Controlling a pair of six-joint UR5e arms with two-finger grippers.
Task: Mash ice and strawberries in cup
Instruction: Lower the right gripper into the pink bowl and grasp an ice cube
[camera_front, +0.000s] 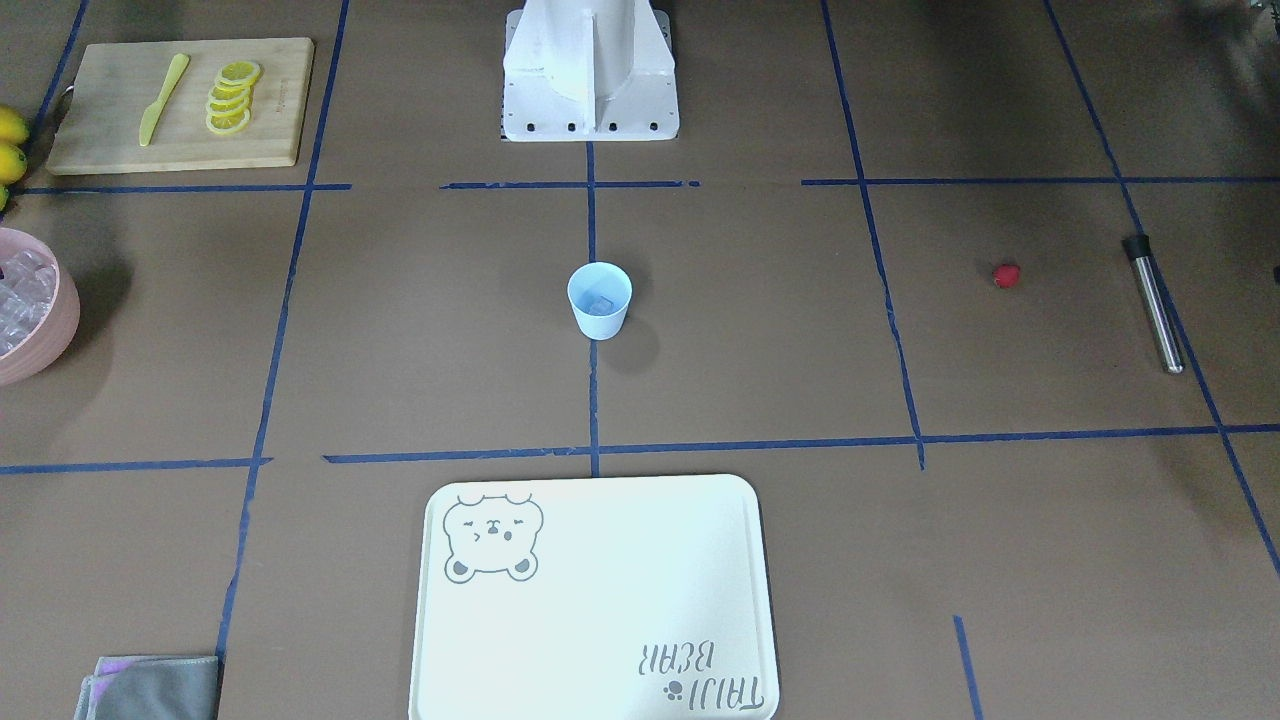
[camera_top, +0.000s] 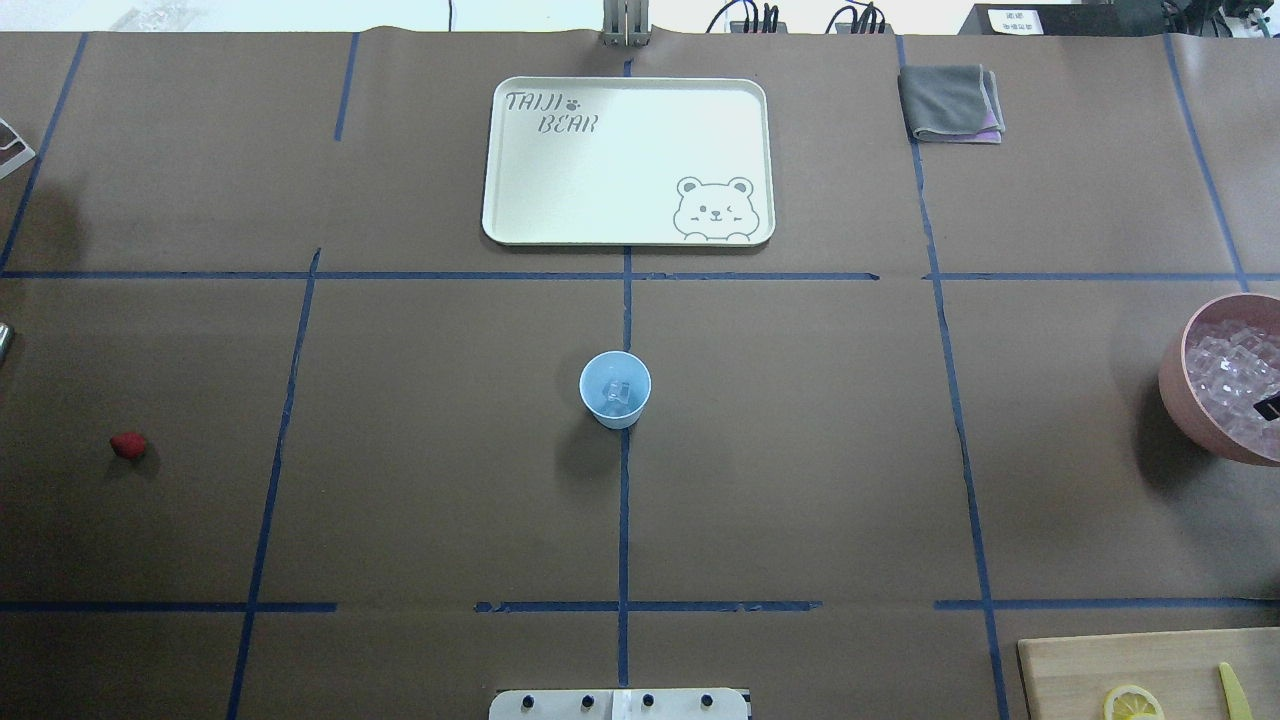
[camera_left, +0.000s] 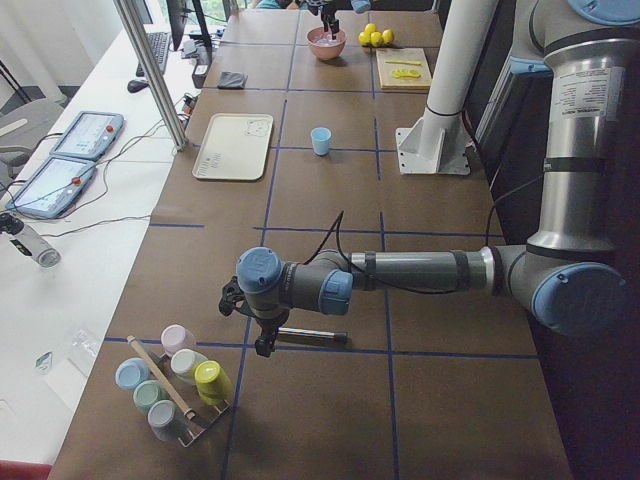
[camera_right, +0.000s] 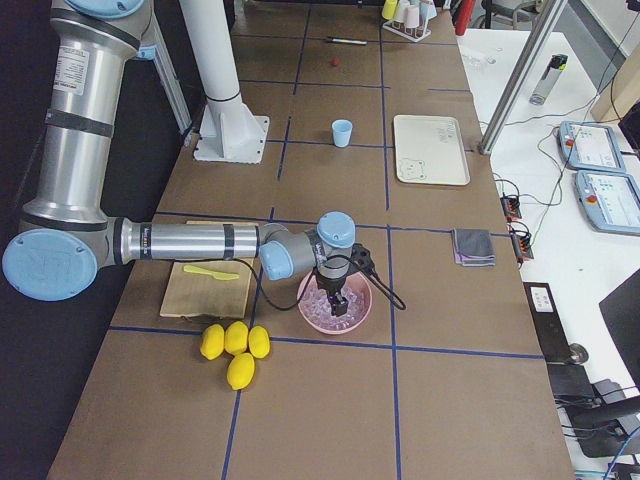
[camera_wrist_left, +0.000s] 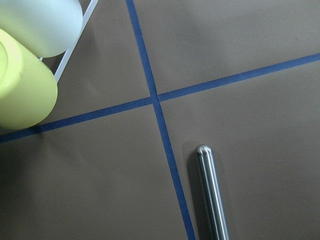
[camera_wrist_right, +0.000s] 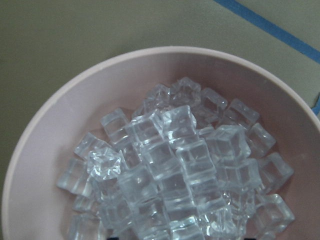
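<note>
Ice-loading step: right gripper (camera_right: 338, 305) hung over ice (camera_wrist_right: 170, 165) in the bowl (camera_wrist_right: 45, 125), left gripper (camera_left: 263, 343) over the rod (camera_wrist_left: 212, 195), jaw states untellable; cup (camera_front: 599, 318) stood mid-table, strawberry (camera_front: 1006, 276) apart; next, probably, a precise pinch on one cube.

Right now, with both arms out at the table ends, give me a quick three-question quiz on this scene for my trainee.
1. True or false: the strawberry lies inside the cup.
2. The right gripper is at: A) the cup B) the pink bowl of ice C) the strawberry.
3. Fill in: the left gripper hangs above a steel ____.
Key: 1 false, it lies well apart from the cup, on the robot's left. 2 B. 3 rod.
</note>
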